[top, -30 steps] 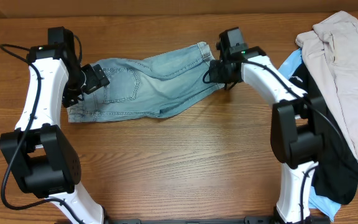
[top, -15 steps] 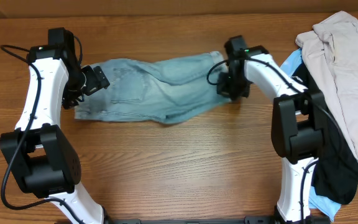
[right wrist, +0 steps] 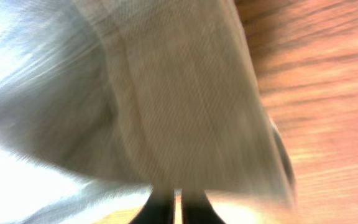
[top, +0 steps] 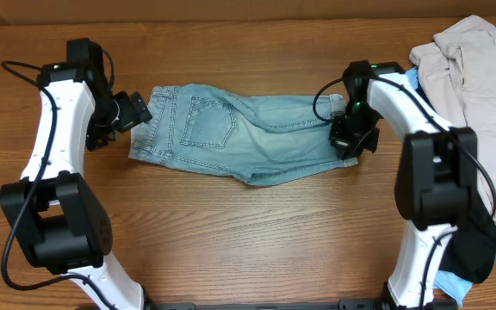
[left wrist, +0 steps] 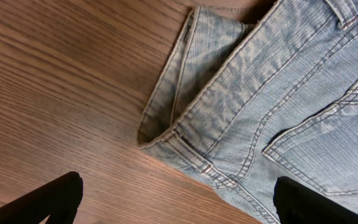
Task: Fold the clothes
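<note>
Your right gripper [top: 351, 138] has its jaws just starting to open at the leg end of the denim shorts [top: 231, 142]. The right wrist view is blurred, but cloth fills it and the 2 fingers nearly meet at the bottom edge with no fabric between them. Its pull has drawn the leg end out toward the right so the garment lies long and fairly flat.

The shorts rest on the tabletop [top: 248, 232] between your 2 arms, waistband [left wrist: 173, 134] to the left and 1 patch pocket [top: 207, 125] facing up. A ridge of slack runs near the right end, so they are not yet smooth.

Your left gripper [top: 133, 112] hovers just beside the waistband corner with its jaws released and spread wide, holding nothing. It sits there, I judge, to take that corner. The corner has a front and a back layer, so seat the jaws on both layers.

The beige trousers [top: 480, 95] lie well apart at the far right; leave them alone.
</note>
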Controlling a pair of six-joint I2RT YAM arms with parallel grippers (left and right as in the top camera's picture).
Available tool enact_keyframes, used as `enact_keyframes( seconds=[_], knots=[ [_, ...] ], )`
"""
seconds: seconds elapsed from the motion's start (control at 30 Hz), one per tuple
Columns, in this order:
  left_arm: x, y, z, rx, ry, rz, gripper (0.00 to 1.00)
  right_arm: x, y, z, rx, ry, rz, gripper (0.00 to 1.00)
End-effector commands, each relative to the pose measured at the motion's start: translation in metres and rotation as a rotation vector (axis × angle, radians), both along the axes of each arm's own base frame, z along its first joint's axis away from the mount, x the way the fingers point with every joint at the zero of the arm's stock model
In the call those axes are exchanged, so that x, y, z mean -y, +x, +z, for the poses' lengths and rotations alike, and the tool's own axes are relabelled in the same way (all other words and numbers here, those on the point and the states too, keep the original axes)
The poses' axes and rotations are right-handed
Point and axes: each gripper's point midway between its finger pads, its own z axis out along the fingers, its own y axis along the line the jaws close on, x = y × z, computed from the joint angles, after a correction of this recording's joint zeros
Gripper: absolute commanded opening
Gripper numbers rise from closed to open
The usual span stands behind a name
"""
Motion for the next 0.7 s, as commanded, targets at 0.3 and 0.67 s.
enact_keyframes(
  seconds=[0.3, 0.67],
  knots=[
    [0.003, 0.01, -0.001, 0.032, 0.002, -0.037, 1.0, -0.004, 0.055, 0.058, 0.346, 0.022, -0.009, 0.68],
    [0.003, 0.01, -0.001, 0.032, 0.002, -0.037, 1.0, -0.008, 0.093, 0.025, 0.425, 0.027, -0.034, 0.55]
  ],
)
